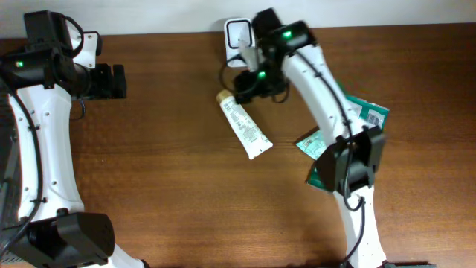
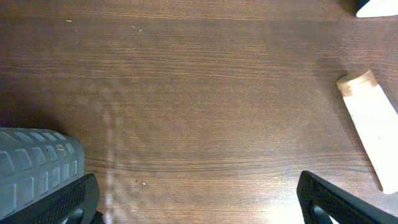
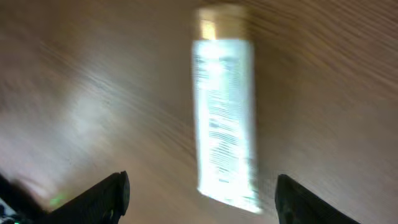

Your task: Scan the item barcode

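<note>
Green packets (image 1: 368, 113) nearest, partly hidden under R arm (image 1: 327, 104); count unclear. One white tube (image 1: 244, 126), tan cap, fine print, flat on wood table (image 1: 171, 193), cap toward far edge. R gripper (image 3: 202, 182) by cap end, jaws apart, empty. L gripper (image 1: 119, 80) wide open, empty. Far edge: one white scanner (image 1: 238, 31).

Even, bright light is falling across the overhead view; the table (image 1: 163, 186) is showing crisp grain, and the tube (image 1: 244, 128) is casting only a faint, soft shadow. In the left wrist view a pale sheen is spreading across the lower middle of the frame. The right wrist view is smearing with motion blur: print on the tube (image 3: 224, 118) is dissolving into streaks, and glare is washing out the wood at left.
</note>
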`<action>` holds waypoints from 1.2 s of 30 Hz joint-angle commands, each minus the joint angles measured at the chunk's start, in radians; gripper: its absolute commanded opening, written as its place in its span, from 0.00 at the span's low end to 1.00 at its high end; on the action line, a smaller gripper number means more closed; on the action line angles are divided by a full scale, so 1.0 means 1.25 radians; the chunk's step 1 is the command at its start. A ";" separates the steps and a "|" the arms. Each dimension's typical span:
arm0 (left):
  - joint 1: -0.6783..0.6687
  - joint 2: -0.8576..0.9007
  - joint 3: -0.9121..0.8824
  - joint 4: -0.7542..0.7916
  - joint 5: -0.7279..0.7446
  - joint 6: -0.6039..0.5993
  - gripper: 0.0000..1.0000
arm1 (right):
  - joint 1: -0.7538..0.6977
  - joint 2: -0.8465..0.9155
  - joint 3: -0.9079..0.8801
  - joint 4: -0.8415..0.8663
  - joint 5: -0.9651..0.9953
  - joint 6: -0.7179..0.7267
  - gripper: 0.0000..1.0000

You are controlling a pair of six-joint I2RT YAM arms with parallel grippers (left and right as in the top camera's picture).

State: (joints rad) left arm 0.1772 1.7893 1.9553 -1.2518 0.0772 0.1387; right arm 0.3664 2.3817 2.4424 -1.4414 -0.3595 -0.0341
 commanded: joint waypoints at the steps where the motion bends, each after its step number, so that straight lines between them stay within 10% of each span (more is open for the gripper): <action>1: 0.002 -0.013 0.007 0.001 0.003 0.010 0.99 | -0.064 0.000 -0.130 0.037 -0.013 -0.051 0.72; 11: 0.002 -0.013 0.007 0.001 0.003 0.011 0.99 | -0.055 0.000 -0.509 0.341 -0.281 -0.156 0.71; 19: 0.002 -0.013 0.007 0.001 0.003 0.010 0.99 | -0.016 0.006 -0.625 0.480 -0.173 0.083 0.04; 24: 0.002 -0.013 0.007 0.001 0.003 0.010 0.99 | -0.049 -0.036 -0.604 0.445 -0.323 0.012 0.04; 36: 0.002 -0.013 0.007 0.001 0.003 0.010 0.99 | -0.086 -0.678 -0.604 0.385 -0.506 -0.193 0.04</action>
State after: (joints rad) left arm 0.1772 1.7893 1.9553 -1.2499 0.0772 0.1387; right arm 0.2615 1.5734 1.6722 -0.9691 -0.8909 -0.2653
